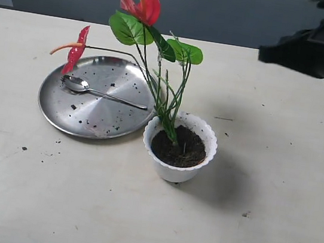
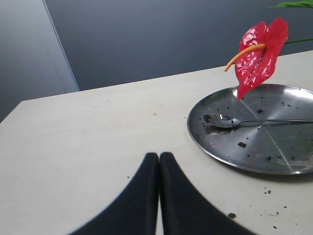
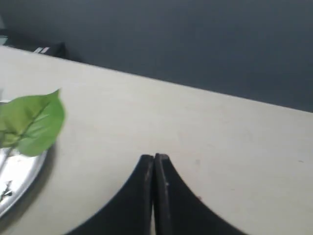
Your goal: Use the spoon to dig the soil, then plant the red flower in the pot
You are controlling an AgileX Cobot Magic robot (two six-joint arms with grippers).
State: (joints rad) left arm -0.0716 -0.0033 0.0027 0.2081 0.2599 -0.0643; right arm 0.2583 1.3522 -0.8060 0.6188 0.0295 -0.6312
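Left pincer and right pincer clenched, empty.
The red flower stands in soil inside the pot, well apart from the right pincer; ahead of the left pincer, the spoon lies on a soil-flecked steel plate.

Red flower upright in soil-filled pot.
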